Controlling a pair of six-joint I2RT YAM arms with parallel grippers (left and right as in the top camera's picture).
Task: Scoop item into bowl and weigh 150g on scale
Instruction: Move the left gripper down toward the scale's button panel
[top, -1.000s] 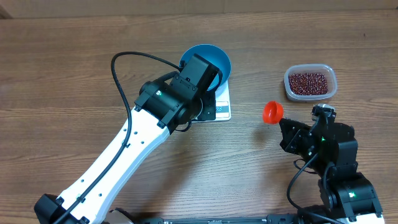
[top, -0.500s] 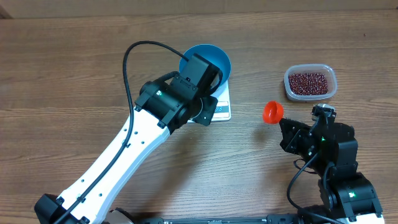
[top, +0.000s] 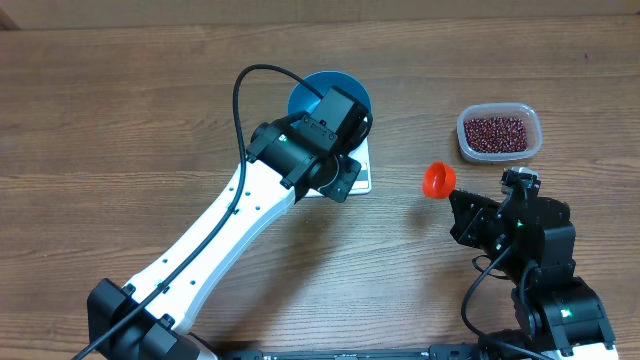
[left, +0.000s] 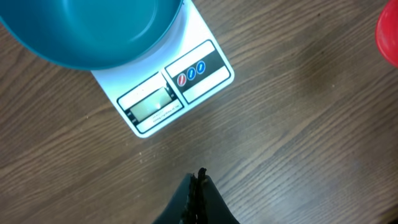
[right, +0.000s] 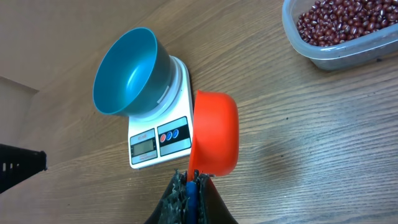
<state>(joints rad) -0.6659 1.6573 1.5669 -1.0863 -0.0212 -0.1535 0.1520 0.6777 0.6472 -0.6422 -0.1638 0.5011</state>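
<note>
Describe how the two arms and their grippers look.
The left arm has a long white link with black joints and a black cable looping above it. The right arm is mostly black, with small green lights and a cable of its own. The left gripper and right gripper both end in dark tapered fingers.

Bowl (right: 124, 71) bright blue; scale (right: 155, 143) white with red and blue dots; scoop (right: 217, 134) beside scale orange-red; beans (right: 339, 22) dark red-brown
</note>
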